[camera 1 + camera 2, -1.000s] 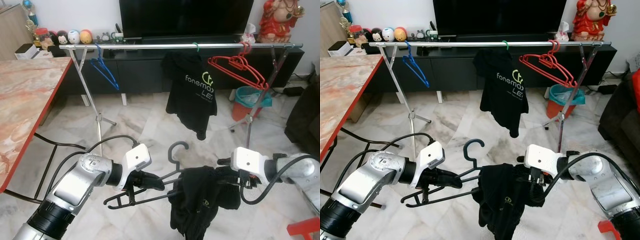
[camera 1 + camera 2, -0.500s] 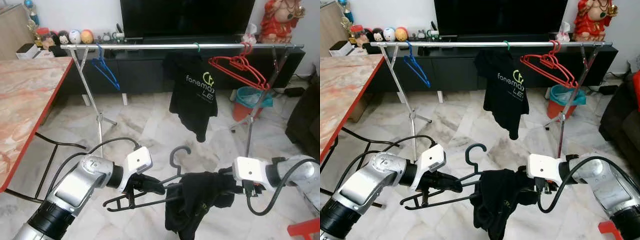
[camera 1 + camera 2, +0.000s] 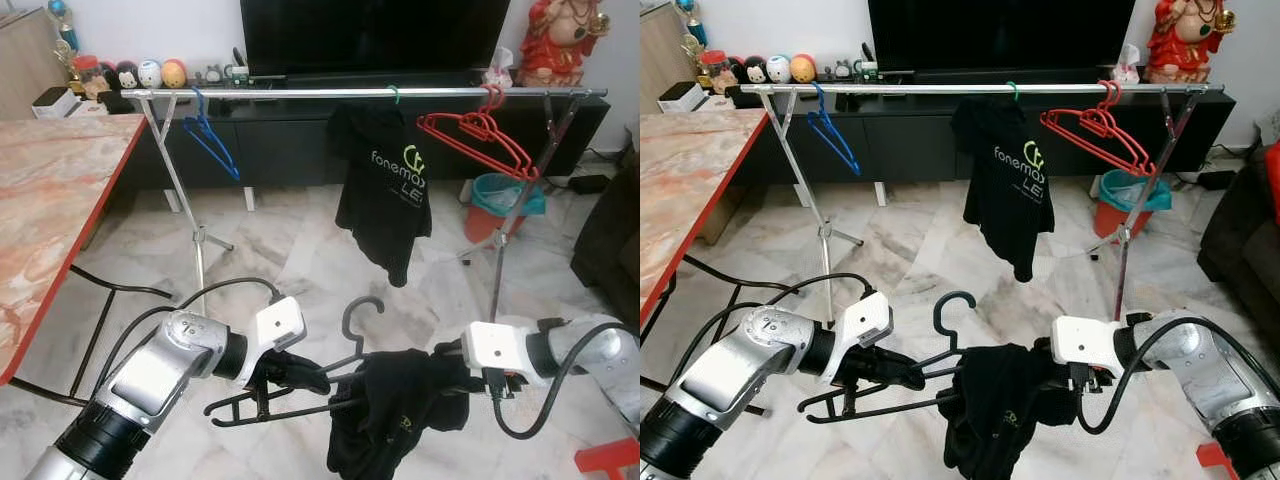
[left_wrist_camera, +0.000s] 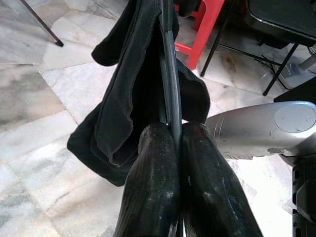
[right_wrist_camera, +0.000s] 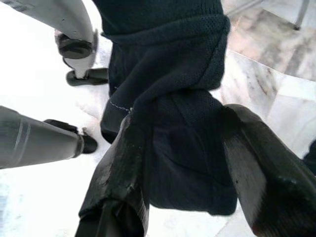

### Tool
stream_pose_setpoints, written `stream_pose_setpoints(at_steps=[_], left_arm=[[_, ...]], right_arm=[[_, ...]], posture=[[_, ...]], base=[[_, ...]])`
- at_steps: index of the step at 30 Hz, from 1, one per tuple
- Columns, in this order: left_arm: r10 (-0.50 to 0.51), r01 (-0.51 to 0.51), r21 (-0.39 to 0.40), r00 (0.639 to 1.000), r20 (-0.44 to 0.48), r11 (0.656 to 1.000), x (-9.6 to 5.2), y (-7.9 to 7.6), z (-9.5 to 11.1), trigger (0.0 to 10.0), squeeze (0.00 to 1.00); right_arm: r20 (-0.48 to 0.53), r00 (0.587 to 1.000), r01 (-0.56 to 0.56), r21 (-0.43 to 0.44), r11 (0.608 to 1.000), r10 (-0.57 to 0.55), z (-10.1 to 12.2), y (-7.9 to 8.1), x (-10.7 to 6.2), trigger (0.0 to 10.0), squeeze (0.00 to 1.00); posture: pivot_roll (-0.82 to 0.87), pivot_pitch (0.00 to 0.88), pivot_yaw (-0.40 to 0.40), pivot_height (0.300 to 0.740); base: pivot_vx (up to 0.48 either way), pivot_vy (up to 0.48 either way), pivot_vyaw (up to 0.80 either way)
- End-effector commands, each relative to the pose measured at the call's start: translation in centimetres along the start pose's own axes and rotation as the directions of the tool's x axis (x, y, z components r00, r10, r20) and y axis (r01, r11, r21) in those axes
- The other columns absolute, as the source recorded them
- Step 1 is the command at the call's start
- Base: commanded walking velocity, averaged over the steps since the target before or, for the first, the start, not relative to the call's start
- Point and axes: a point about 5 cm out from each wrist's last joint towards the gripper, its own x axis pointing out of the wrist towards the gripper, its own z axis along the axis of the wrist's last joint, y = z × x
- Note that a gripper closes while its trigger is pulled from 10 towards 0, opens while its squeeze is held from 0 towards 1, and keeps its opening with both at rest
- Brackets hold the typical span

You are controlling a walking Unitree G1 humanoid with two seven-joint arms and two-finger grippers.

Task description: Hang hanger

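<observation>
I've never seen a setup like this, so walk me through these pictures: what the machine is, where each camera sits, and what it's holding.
This is a humanoid robot standing in a living room. The two wide pictures come from cameras in its head, looking down at its own silver arms. The two close-ups come from cameras on its wrists, looking along each gripper's black fingers.

The left gripper is shut on a black hanger, seen up close between its fingers. A dark garment is draped over that hanger, and the right gripper is open around the cloth, as its wrist view shows.

Ahead stands a metal clothes rail carrying a blue hanger, a black T-shirt and red hangers. A marble-topped table is on the robot's left.
</observation>
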Motion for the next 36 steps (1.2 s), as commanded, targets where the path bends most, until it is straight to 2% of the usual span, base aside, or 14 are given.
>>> stream_pose_setpoints(at_steps=[1,9,14,17,21,28,36], left_arm=[[-0.032,0.029,0.065,0.998,0.051,0.997,0.0,-0.4,1.5,10.0,0.0],[-0.055,0.051,0.074,0.997,0.045,0.996,0.0,-0.6,1.5,10.0,0.0],[-0.065,0.062,0.077,0.997,0.04,0.995,-0.1,-0.7,1.4,10.0,0.0],[-0.072,0.07,0.079,0.997,0.034,0.994,-0.1,-0.8,1.4,10.0,0.0],[-0.077,0.074,0.081,0.996,0.033,0.994,0.0,-1.0,1.4,10.0,0.0],[-0.088,0.085,0.081,0.996,0.032,0.993,0.2,-1.1,1.3,10.0,0.0],[-0.09,0.087,0.082,0.995,0.03,0.993,0.2,-1.2,1.3,10.0,0.0]], right_arm=[[0.052,0.998,-0.028,-0.016,0.999,0.028,0.7,-0.1,0.2,10.0,0.0],[0.097,0.993,-0.058,-0.063,0.996,0.064,1.0,-0.6,-0.7,10.0,0.0],[0.094,0.99,-0.1,-0.1,0.99,0.109,0.8,-0.4,-1.0,10.0,0.0],[0.058,0.99,-0.123,-0.109,0.986,0.13,0.3,-0.5,-1.1,10.0,0.0],[-0.001,0.996,-0.088,-0.102,0.991,0.089,-0.3,-1.2,-0.8,10.0,0.0],[0.03,0.997,-0.074,-0.092,0.993,0.077,-0.2,-1.4,-0.3,10.0,0.0],[0.032,0.991,-0.13,-0.077,0.989,0.133,-0.6,-0.8,0.4,10.0,0.0]], posture=[[0.04,0.0,-0.012,0.74],[0.05,0.0,-0.013,0.74],[0.05,0.0,-0.012,0.74],[0.05,0.0,-0.011,0.74],[0.05,0.0,-0.011,0.74],[0.05,0.0,-0.01,0.74],[0.06,0.0,-0.012,0.74]], base=[[0.0,0.0,0.0],[0.0,0.0,0.0],[0.0,0.0,0.0],[0.0,0.0,0.0],[0.0,0.0,0.0],[0.0,0.0,0.0],[0.0,0.0,0.0]])
